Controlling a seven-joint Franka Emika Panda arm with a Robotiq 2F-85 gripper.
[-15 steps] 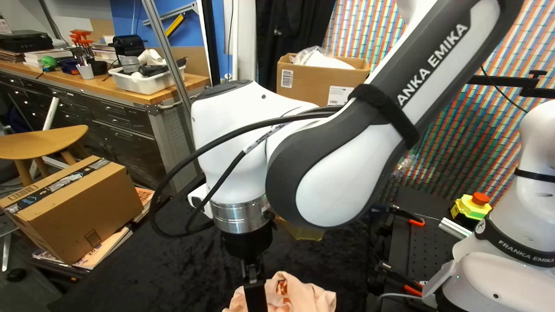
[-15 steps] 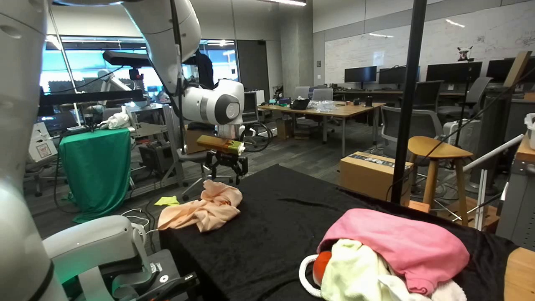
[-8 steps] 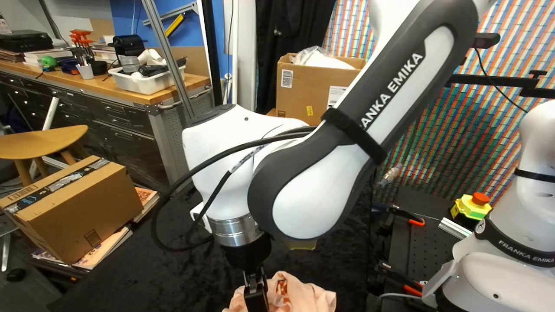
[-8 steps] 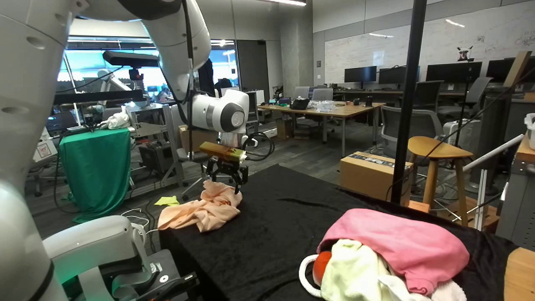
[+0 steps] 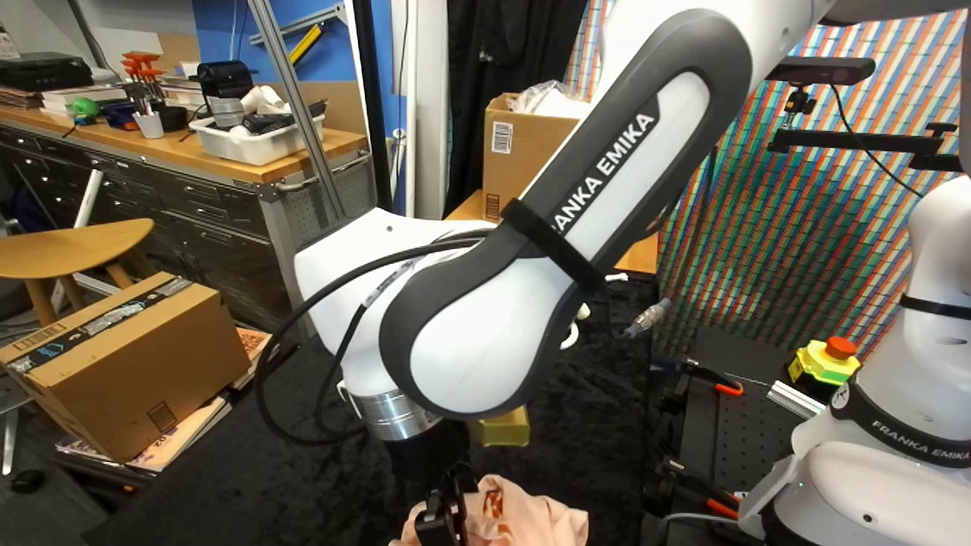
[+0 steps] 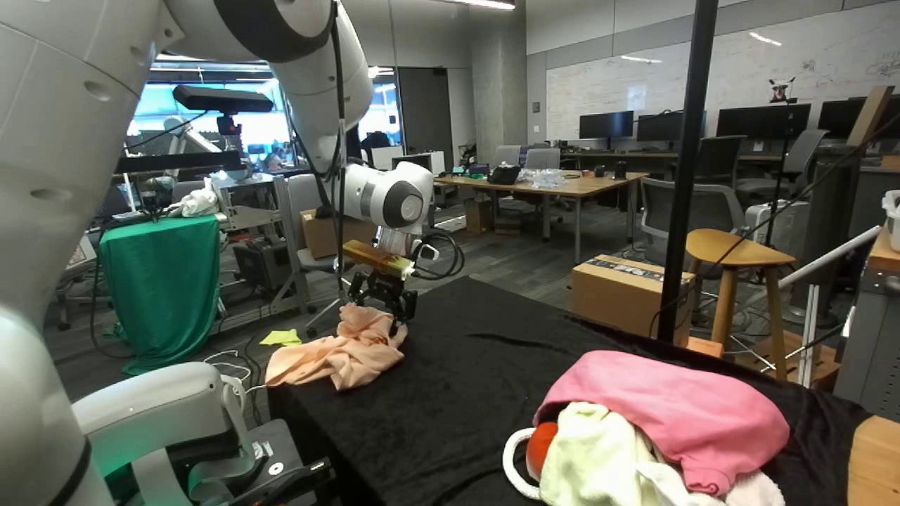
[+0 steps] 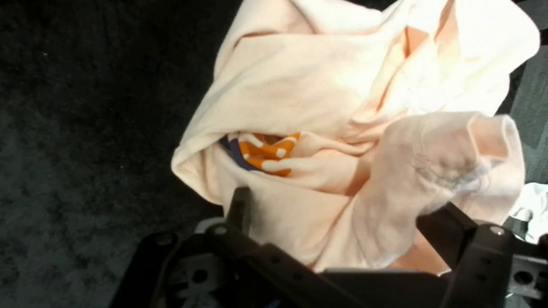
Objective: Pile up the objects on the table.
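A big black surface (image 6: pixel 478 379) holds two heaps, well apart. The pink cloth (image 6: pixel 668 414) is bunched with others, maybe because the pile should grow there. The peach cloth (image 6: pixel 344 355) lies crumpled away from them by the edge, so I guess it joins the pile next. The yellow-green cloth (image 6: pixel 590 450) sits against the pink one. The claw (image 7: pixel 340 214) is spread wide, likely so it can pinch a fold; it has hold of nothing, with peach folds between its fingers (image 7: pixel 239 209). I can't tell if they touch. A small orange-and-white patch (image 7: pixel 265 152) peeks from the folds.
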